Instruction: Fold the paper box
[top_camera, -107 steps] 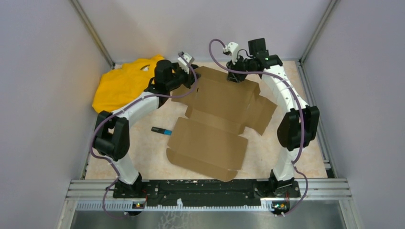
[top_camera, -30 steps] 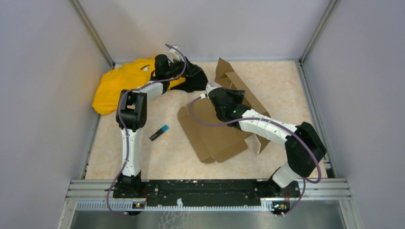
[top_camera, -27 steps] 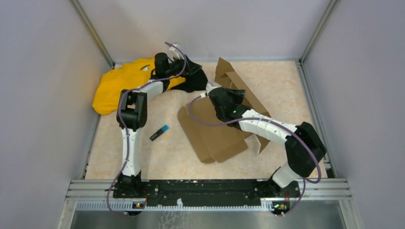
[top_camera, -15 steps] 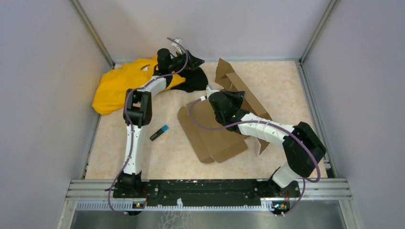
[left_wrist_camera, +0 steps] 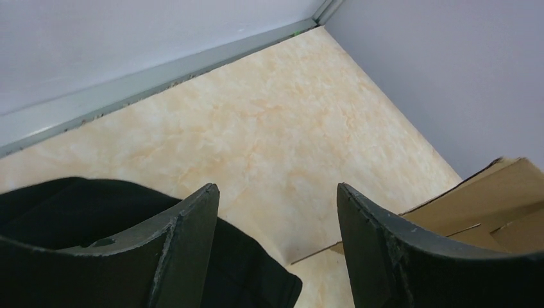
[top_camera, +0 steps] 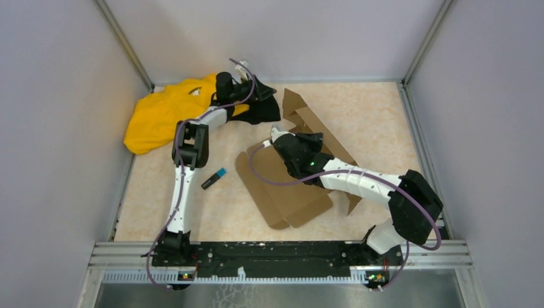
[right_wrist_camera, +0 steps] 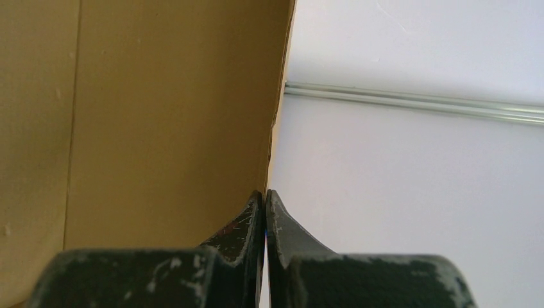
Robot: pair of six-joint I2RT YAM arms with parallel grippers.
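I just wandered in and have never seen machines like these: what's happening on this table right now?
Two robot arms are folding a brown paper box. The sheet lies partly flat on the table, with its far panels tipped up. The right end effector is shut, its tips at a cardboard panel's edge; whether it pinches that edge is unclear. The left end effector is open and empty, hovering at the back over a black cloth beside a yellow cloth.
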